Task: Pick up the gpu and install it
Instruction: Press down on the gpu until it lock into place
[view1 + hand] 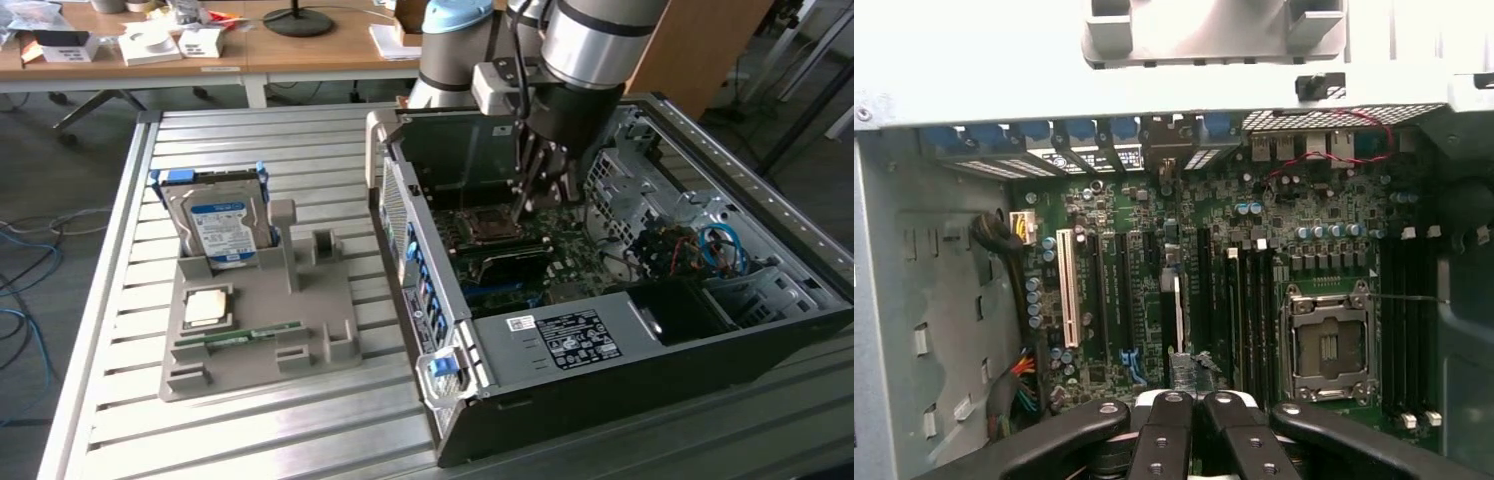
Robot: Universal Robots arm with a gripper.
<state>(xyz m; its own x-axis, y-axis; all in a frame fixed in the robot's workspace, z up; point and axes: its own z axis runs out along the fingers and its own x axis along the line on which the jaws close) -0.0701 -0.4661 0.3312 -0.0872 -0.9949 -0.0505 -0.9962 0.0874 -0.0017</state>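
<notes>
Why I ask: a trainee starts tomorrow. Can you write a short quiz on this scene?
1. Where is the black-fingered gripper?
2. True or false: the blue-labelled silver hard drive lies inside the open black computer case.
3. Which lies in the grey plastic tray? A) slim green memory stick B) red screwdriver C) white mug
Key: 1. Inside the case, above the green motherboard, shut. 2. False; it stands in the tray. 3. A.
</notes>
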